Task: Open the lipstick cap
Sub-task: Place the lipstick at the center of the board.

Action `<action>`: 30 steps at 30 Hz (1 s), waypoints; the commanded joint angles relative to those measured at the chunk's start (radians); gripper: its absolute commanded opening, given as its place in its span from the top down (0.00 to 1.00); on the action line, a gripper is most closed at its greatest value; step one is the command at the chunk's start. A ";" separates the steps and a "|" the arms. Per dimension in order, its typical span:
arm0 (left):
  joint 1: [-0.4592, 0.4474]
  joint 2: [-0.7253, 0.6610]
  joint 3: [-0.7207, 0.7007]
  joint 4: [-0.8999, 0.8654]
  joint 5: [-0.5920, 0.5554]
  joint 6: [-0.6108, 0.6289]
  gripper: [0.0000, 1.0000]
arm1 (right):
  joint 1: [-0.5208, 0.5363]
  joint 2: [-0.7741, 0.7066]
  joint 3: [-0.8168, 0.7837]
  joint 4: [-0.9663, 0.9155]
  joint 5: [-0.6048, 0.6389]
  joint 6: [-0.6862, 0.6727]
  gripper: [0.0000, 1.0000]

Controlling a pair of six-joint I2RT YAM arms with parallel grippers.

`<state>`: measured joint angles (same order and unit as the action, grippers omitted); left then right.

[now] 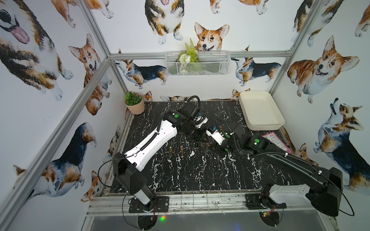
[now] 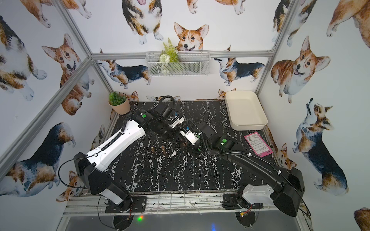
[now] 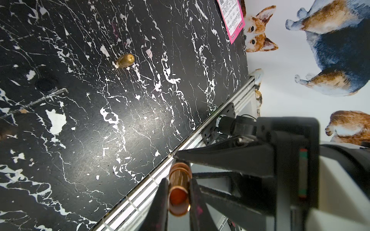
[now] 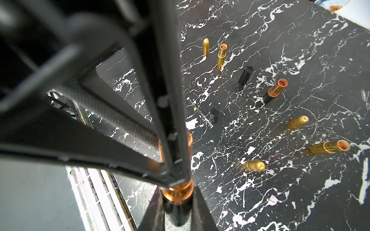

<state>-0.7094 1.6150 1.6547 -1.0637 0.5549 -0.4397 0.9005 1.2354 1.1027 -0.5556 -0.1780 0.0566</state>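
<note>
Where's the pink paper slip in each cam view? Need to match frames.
Both top views: pink paper slip at the right edge of the black marbled table, by the white tray.
Left wrist: on the table, beside the wall.
Right wrist: not in it.
Shared landmark: that table.

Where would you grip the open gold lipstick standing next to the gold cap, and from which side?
Grip the gold lipstick on its wider lower barrel, not the narrower upper sleeve where the orange stick shows. It stands upright, so coming down from above and straddling the barrel looks best. The gold cap stands close beside it, so keep the jaws off that side.
</note>
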 commanded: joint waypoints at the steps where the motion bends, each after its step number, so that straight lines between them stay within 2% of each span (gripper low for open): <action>1: -0.007 0.007 0.002 -0.004 -0.014 0.029 0.74 | 0.001 -0.001 0.011 0.045 -0.026 -0.032 0.92; 8: -0.008 0.018 0.009 -0.004 -0.013 0.032 0.69 | 0.001 -0.004 0.007 0.045 -0.023 -0.032 0.93; 18: -0.008 0.012 0.008 -0.013 -0.014 0.033 0.81 | 0.002 -0.002 0.003 0.046 -0.023 -0.032 0.93; 25: -0.007 0.013 0.014 -0.022 -0.013 0.037 0.81 | 0.002 -0.001 0.003 0.046 -0.017 -0.030 0.92; 29: -0.008 0.015 0.022 -0.021 -0.010 0.035 0.81 | 0.002 0.002 0.007 0.042 -0.007 -0.026 0.85; 30: -0.008 0.016 0.026 -0.022 -0.010 0.036 0.81 | 0.002 0.002 0.008 0.040 -0.001 -0.027 0.77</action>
<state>-0.7097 1.6287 1.6661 -1.0714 0.5438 -0.4309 0.9009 1.2320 1.1023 -0.5480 -0.1886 0.0486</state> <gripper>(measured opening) 0.205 0.205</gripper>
